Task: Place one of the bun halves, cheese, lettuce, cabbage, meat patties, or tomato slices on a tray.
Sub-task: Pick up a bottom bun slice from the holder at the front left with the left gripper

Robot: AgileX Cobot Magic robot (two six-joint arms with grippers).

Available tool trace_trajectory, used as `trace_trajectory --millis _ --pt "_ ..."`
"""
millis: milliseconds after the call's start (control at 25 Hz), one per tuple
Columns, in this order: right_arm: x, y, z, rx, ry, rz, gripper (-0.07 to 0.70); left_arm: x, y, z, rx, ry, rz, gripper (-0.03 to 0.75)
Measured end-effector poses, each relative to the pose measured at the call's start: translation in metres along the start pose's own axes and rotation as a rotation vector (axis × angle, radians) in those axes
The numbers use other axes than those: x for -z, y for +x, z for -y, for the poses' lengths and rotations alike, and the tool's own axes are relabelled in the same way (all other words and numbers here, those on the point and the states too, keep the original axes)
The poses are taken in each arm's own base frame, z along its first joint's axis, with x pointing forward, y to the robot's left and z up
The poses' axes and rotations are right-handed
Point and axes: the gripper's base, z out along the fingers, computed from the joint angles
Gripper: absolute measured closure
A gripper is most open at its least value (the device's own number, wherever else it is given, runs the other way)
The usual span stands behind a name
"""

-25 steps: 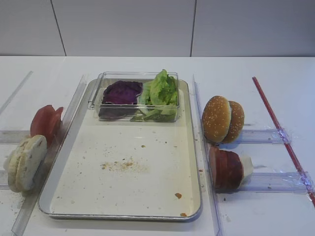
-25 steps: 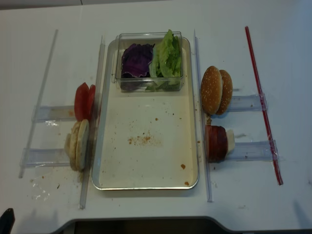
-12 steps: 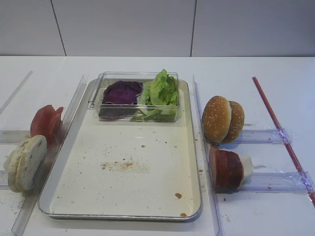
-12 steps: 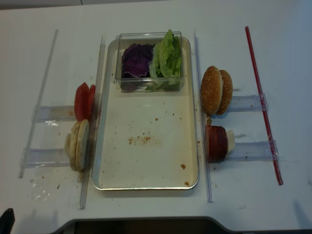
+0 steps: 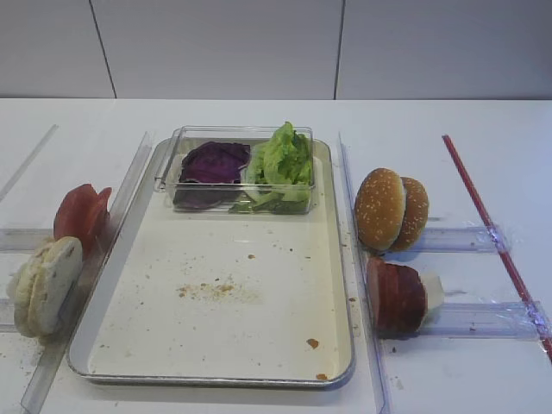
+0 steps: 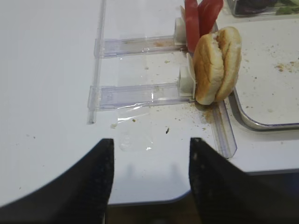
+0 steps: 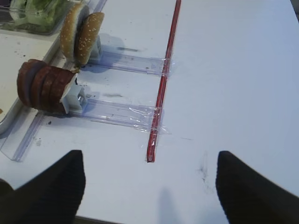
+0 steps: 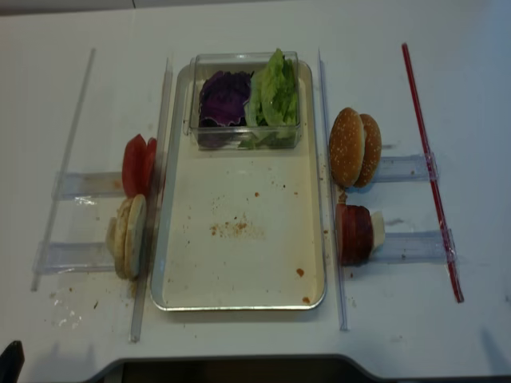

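The left gripper (image 6: 148, 179) hangs over bare table near the front edge, its two dark fingers (image 6: 96, 175) well apart and holding nothing. The right gripper (image 7: 148, 189) also stands wide and empty, short of the red strip (image 7: 164, 74).

Just beyond the left gripper, the bun halves (image 6: 216, 65) stand on edge in a clear rack (image 6: 140, 95), with the tomato slices (image 6: 198, 18) behind them and the tray (image 6: 261, 123) to their right. On the right side are the meat patties (image 5: 397, 297) and the sesame buns (image 5: 390, 210). The lettuce (image 5: 280, 159) and cabbage (image 5: 214, 162) sit in a clear box (image 5: 168, 168) at the tray's far end.

Nothing has changed from the earlier frames: every item sits where it was, no arm has entered the overhead views, and nothing has yet been placed on the tray. The bun halves look like the likeliest first pick.
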Motion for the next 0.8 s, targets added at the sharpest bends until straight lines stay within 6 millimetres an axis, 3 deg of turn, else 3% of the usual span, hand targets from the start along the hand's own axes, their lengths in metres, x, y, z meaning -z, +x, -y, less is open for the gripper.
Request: trace_trajectory --millis 400,800 --pt "0.0 0.0 0.0 -0.002 0.0 0.0 0.049 -0.003 -0.024 0.001 0.017 0.014 -0.188 0.366" --pt "0.0 0.0 0.0 -0.002 0.0 0.0 0.049 -0.022 -0.09 0.006 0.127 0.057 -0.347 0.366"
